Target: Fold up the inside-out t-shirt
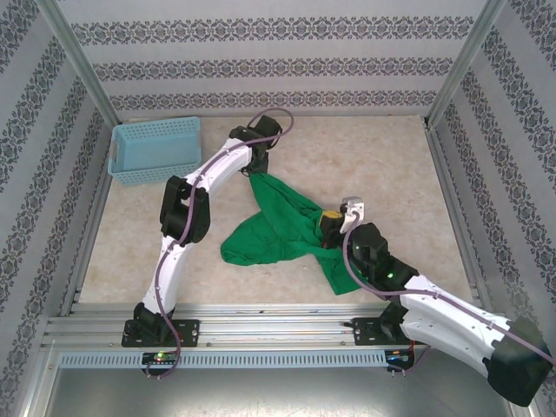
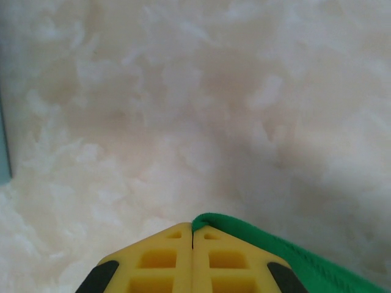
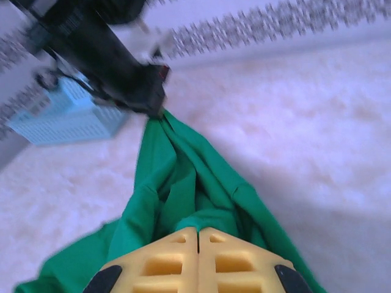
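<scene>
The green t-shirt point(image 1: 276, 226) hangs stretched and bunched between both grippers above the beige table. My left gripper point(image 1: 252, 172) is shut on its far end; in the left wrist view a green hem point(image 2: 269, 244) comes out of the closed yellow fingertips point(image 2: 193, 231). My right gripper point(image 1: 328, 222) is shut on the near end; in the right wrist view folds of the t-shirt point(image 3: 183, 177) run from its closed tips point(image 3: 198, 231) up to the left arm's gripper point(image 3: 149, 97). A loose part sags onto the table at the left point(image 1: 248, 248), another trails at the right point(image 1: 340, 274).
A light blue mesh basket point(image 1: 155, 149) stands at the back left, close to the left arm's elbow. Metal frame posts and patterned walls point(image 1: 278, 52) enclose the table. Bare beige surface point(image 1: 382, 165) lies to the back right.
</scene>
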Tool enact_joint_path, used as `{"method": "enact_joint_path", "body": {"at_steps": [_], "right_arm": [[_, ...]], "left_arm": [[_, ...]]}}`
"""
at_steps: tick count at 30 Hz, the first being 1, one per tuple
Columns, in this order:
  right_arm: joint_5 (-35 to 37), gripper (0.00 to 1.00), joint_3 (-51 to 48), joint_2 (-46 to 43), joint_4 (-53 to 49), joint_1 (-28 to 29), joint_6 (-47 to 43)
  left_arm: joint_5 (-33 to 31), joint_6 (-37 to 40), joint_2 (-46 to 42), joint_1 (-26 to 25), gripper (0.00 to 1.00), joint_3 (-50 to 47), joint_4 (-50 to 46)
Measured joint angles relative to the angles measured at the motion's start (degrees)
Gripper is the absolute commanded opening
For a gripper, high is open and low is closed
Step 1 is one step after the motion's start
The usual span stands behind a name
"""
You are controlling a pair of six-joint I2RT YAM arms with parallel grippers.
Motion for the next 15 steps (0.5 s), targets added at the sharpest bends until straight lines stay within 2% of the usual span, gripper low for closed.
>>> {"method": "enact_joint_path", "body": {"at_steps": [1, 5, 10, 15], "right_arm": [[-0.24, 0.0, -0.61, 1.03, -0.42, -0.11, 0.68], [-0.74, 0.0, -0.96, 3.41, -1.46, -1.09, 2.12], [-2.19, 0.0, 1.42, 3.5, -1.81, -1.68, 2.01], [-4.48, 0.0, 2.01, 3.93, -0.59, -1.53, 2.1]], "left_arm": [[0.81, 0.33, -1.01, -0.68, 0.0, -2.29, 0.28], [5.64, 0.63, -8.39, -3.37, 0.31, -15.54, 2.34], [10.75, -1.44, -22.75, -7.06, 0.55, -29.29, 6.8], [16.76, -4.17, -34.27, -14.01, 0.62, -35.34, 15.37]]}}
